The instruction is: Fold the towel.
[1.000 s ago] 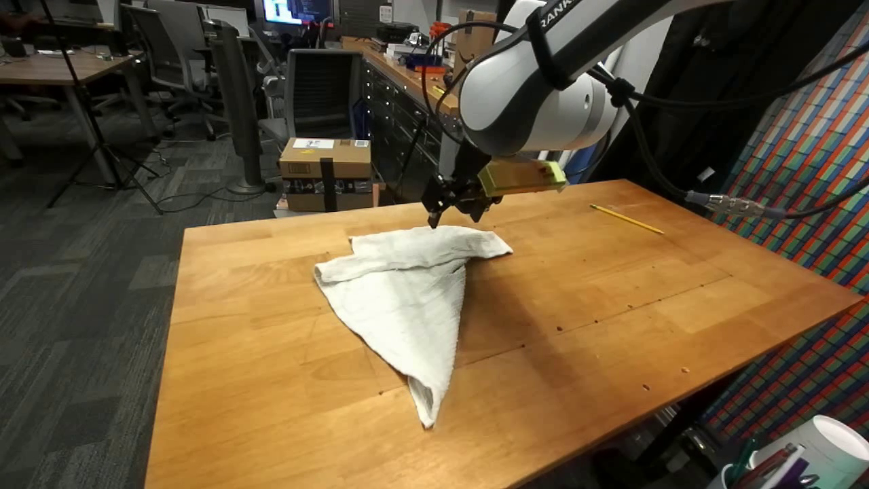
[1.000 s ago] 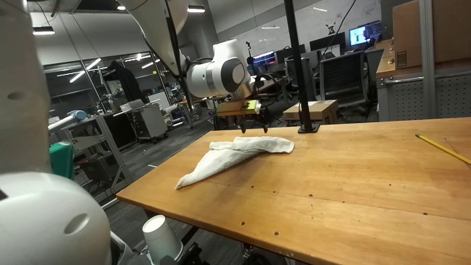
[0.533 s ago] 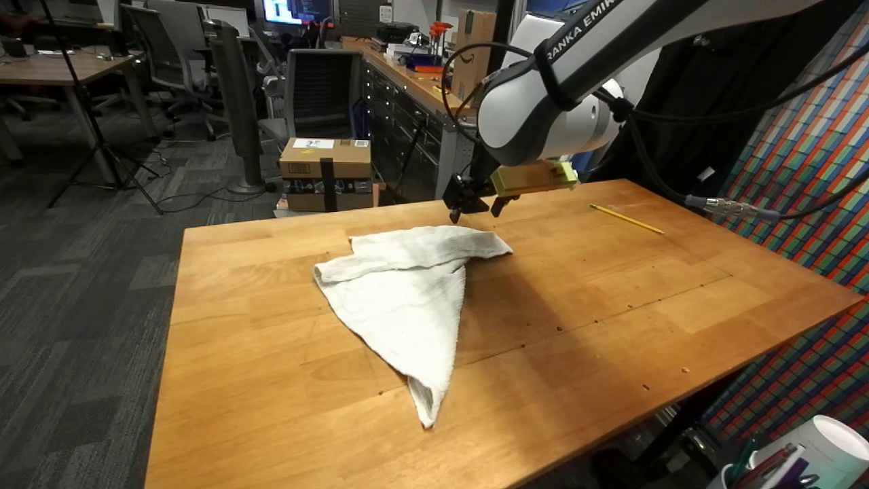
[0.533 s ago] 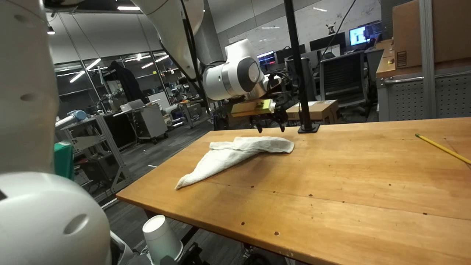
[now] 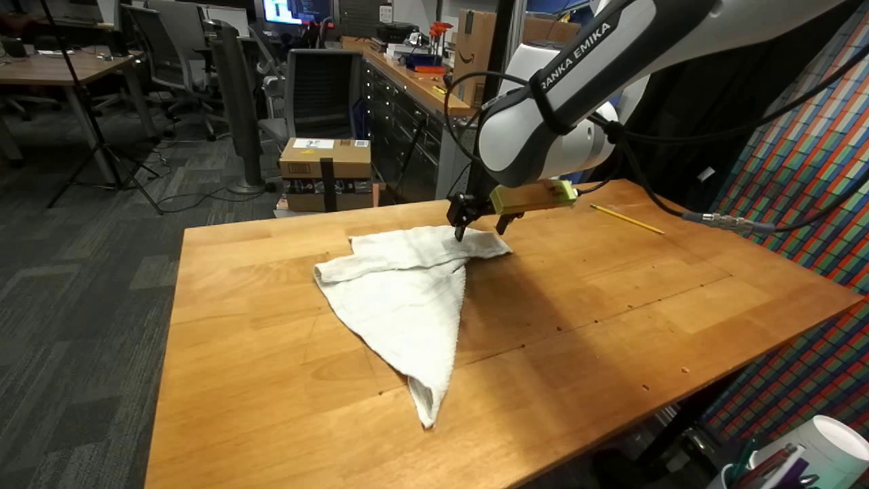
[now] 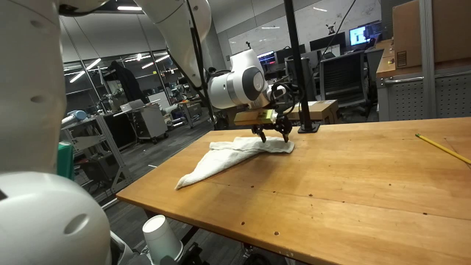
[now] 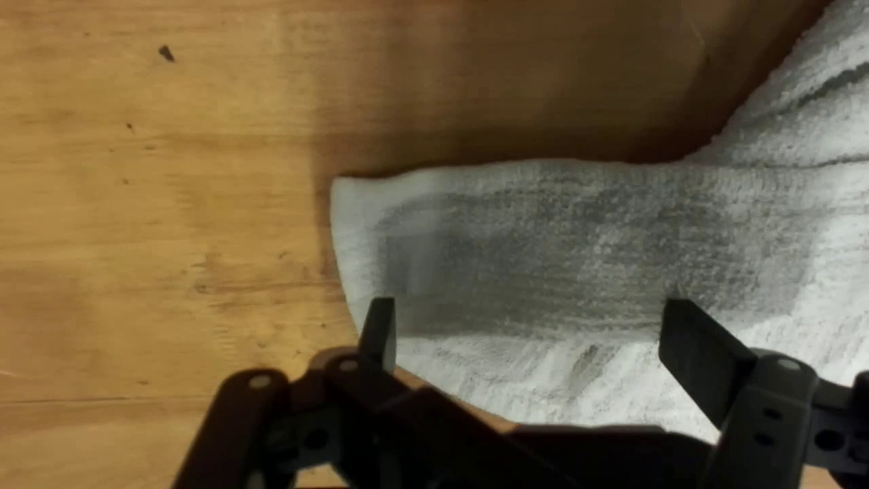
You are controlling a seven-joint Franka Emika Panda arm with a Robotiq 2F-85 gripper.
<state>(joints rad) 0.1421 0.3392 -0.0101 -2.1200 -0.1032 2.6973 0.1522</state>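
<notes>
The towel (image 5: 400, 312) lay on the bench (image 5: 577, 407), on the left part of it in both exterior views, its wide end toward the far edge and its narrow tip pointing near. A creased band ran across the wide end, with a corner poking out to the right; close to the tip the edge curled round a small hollow.

Over that right corner was the tool (image 6: 275, 140), pointing down, its fingers (image 7: 709, 360) well apart and the towel beneath them. In the wrist view the left finger stood at the towel's edge and the right one farther in over it; I could not tell whether either touched it. A shadow (image 7: 543, 272) lay on the towel between them. The arm (image 5: 506, 142) hung over the bench, with a yellow block (image 5: 533, 197) just beside the tool.

A pencil (image 5: 626, 219) lay at the far right of the bench, well apart from the towel. In an exterior view a black post (image 6: 298, 73) stood at the far edge, and a white cup (image 6: 162, 235) showed past the near edge, to the left.
</notes>
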